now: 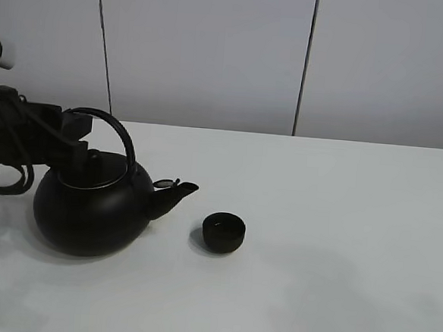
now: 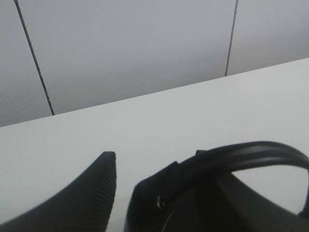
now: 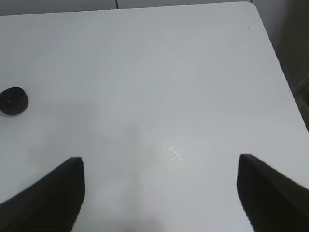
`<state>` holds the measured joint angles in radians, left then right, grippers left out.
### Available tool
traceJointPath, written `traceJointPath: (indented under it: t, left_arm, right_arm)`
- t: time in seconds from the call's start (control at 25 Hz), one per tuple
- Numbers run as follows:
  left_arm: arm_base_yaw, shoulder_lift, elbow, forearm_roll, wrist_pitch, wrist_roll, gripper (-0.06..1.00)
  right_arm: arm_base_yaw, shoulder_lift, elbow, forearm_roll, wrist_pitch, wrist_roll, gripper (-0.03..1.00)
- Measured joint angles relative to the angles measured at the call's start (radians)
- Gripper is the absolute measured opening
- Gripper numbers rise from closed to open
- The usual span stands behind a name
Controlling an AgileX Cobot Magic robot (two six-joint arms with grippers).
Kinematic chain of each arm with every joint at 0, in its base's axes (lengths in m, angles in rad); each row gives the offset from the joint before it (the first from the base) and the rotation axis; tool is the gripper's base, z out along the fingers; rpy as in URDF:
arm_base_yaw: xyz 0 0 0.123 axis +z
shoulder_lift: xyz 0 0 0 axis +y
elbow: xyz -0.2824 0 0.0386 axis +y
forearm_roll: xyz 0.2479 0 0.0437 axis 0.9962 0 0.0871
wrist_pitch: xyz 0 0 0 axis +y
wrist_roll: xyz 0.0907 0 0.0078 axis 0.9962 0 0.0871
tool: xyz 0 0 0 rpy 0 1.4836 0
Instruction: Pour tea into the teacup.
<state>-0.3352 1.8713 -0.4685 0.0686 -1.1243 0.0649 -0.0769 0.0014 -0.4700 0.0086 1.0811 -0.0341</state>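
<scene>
The big black kettle (image 1: 89, 210) stands on the white table (image 1: 332, 219) at the left, with its spout (image 1: 175, 193) pointing right at the tiny black teacup (image 1: 223, 232). The cup stands apart from the spout. No tea shows. My left gripper (image 1: 78, 135) is at the left end of the kettle's arched handle (image 1: 121, 132). In the left wrist view its fingers (image 2: 99, 193) stand a narrow gap apart (image 2: 123, 174), with the handle (image 2: 241, 154) running off from the far finger; I cannot tell whether it grips the handle. My right gripper (image 3: 161, 162) is open and empty, away from the teacup (image 3: 13, 100).
A grey panelled wall (image 1: 214, 51) stands behind the table's back edge. The right wrist view shows the table's corner and side edge (image 3: 270, 53). Cables (image 1: 8, 174) hang from the left arm beside the kettle.
</scene>
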Motion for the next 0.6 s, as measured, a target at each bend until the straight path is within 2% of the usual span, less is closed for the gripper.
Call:
traceJointPath:
  t: [0.2, 0.44, 0.6]
  left_arm:
    - [0.0, -0.018, 0.034, 0.018, -0.011, -0.009, 0.4]
    - [0.0, -0.102, 0.1, 0.023, -0.012, -0.013, 0.59]
    - [0.0, -0.133, 0.142, 0.061, -0.013, -0.032, 0.63]
  right_arm:
    - [0.0, 0.0, 0.0, 0.001, 0.0, 0.0, 0.59]
    - [0.0, 0.0, 0.0, 0.001, -0.001, 0.0, 0.59]
    - [0.0, 0.0, 0.0, 0.001, 0.0, 0.0, 0.59]
